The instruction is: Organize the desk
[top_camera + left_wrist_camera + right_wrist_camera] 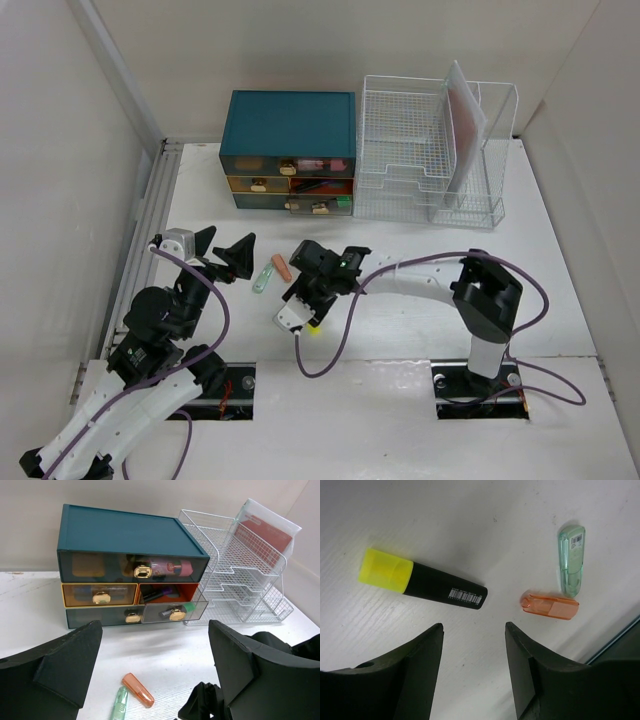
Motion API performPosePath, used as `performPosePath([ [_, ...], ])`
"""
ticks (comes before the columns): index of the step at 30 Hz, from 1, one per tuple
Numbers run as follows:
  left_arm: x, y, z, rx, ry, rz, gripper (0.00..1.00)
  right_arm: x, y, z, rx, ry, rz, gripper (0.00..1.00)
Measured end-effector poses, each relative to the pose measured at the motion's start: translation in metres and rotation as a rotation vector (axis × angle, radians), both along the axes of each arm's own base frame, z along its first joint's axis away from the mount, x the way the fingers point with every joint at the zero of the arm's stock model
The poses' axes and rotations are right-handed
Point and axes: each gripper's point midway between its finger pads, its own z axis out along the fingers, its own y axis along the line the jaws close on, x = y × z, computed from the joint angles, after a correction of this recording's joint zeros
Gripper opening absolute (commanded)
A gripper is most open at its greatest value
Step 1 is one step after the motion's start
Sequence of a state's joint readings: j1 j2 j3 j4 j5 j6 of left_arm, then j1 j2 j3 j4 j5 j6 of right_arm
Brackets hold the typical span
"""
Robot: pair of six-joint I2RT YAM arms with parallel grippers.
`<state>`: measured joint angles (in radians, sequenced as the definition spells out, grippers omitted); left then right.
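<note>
The desk [420, 240] is plain white; the drawer box [130, 530] is teal with gold knobs [143, 571]. The highlighter [440, 587] is black with a yellow end, the small cap [551, 606] orange, the tube [571, 560] pale green.

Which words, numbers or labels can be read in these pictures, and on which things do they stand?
No word or number is legible.
Black highlighter: white barcode label, digits too small to read.
Green tube: barcode sticker, too small to read.

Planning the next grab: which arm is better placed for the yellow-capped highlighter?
Right. The right gripper hangs open right by the highlighter; the left gripper faces the drawer box, farther off.
</note>
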<state>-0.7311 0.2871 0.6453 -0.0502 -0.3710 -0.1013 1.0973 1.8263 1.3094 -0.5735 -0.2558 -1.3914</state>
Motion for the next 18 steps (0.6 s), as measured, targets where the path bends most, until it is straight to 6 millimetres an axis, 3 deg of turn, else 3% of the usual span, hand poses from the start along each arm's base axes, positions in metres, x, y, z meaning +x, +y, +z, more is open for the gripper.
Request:
performPosePath([
  [18,-0.0003,0.0002,0.0003,-0.001,-0.001,0.0,0.84,-0.0047,0.0106,-0.0048,0.003,-0.032,0.029,0.59],
])
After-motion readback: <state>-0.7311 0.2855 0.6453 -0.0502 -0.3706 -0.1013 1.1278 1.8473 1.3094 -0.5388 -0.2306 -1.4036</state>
